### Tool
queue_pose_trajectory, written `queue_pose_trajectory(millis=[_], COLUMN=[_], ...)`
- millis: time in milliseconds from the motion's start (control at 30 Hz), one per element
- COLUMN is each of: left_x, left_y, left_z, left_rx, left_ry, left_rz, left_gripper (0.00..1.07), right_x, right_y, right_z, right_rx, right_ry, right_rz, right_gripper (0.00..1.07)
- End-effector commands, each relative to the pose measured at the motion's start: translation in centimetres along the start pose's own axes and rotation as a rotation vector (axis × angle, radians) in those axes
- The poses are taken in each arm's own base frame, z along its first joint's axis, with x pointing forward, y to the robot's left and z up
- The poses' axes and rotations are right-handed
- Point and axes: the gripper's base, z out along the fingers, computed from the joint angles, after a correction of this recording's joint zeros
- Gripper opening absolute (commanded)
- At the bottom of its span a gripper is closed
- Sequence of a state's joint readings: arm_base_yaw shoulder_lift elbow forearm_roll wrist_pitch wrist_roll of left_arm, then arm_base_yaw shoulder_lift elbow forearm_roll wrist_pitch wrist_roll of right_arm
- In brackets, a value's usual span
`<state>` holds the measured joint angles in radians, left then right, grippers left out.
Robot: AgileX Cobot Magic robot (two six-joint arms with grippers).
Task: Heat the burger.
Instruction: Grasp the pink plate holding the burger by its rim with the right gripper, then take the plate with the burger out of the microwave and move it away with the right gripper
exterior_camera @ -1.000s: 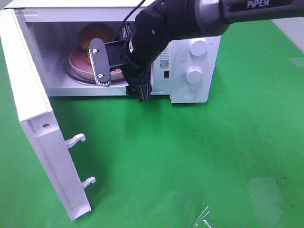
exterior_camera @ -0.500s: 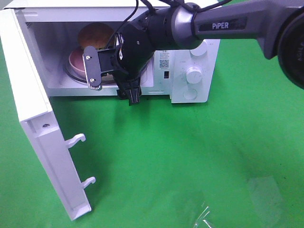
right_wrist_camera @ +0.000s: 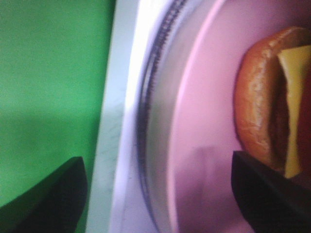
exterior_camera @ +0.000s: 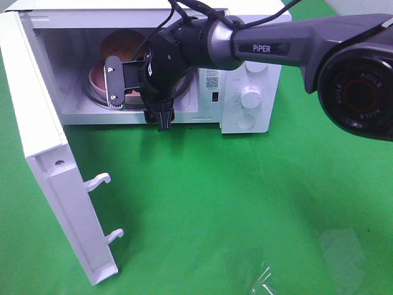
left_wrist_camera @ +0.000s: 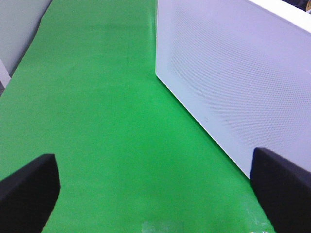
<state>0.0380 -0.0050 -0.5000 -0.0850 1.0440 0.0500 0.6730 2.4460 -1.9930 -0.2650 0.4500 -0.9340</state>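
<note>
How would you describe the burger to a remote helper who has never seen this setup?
Find the white microwave with its door swung open on the green table. Inside sits a pink plate on the glass turntable. The burger is on the plate: glossy orange-brown bun, yellow cheese slice.

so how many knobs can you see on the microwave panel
2 clearly: a middle knob and a lower one on the microwave's right-hand panel. The right arm covers the panel's top, so another may be hidden there.

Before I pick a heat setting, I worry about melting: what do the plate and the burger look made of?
The plate looks like smooth pink plastic, possibly glazed ceramic: even colour, soft sheen. The burger has a glossy bun and flat yellow cheese; real or toy, I cannot tell.
</note>
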Motion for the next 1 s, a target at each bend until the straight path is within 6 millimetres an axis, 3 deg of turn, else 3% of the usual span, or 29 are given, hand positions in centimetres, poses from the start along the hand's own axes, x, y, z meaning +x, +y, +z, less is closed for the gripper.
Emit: queue_pose_trajectory(millis=[33,333,367,400,433,467,500,600,667,1000], left_x=[0.2,0.2,0.2,0.2,0.2,0.2,0.2,0.2,0.2,0.2], left_y=[0.0,0.0,0.0,0.0,0.0,0.0,0.0,0.0,0.0,0.0], left_z=[-0.2,-0.2,-0.2,-0.2,-0.2,-0.2,-0.2,-0.2,-0.2,-0.2], left_rx=[0.002,0.002,0.002,0.002,0.002,0.002,0.002,0.002,0.002,0.002], left_ry=[-0.022,-0.022,-0.022,-0.022,-0.022,-0.022,-0.022,-0.022,-0.022,-0.022], left_rz=[-0.003,-0.003,-0.003,-0.003,-0.003,-0.003,-0.003,-0.003,-0.003,-0.003], left_gripper=[1.01,1.01,1.01,1.01,1.01,1.01,1.01,1.01,1.01,1.01], right_x=[0.2,0.5,0.5,0.5,0.5,0.5,0.5,0.5,0.3,-0.6], right_y=[-0.3,-0.6,-0.7,-0.7,-0.6,-0.6,-0.6,-0.5,-0.3,0.2], right_z=[0.5,1.4,1.3,1.3,1.3,1.3,1.3,1.3,1.3,0.6], right_rx=[0.006,0.011,0.012,0.012,0.008,0.008,-0.001,-0.009,-0.029,-0.071], right_ry=[-0.006,-0.016,-0.017,-0.017,-0.015,-0.015,-0.017,-0.02,-0.026,-0.011], right_rz=[0.027,0.058,0.06,0.06,0.062,0.062,0.072,0.084,0.101,0.029], right_gripper=[0.78,0.69,0.6,0.6,0.48,0.48,0.32,0.24,0.0,0.0])
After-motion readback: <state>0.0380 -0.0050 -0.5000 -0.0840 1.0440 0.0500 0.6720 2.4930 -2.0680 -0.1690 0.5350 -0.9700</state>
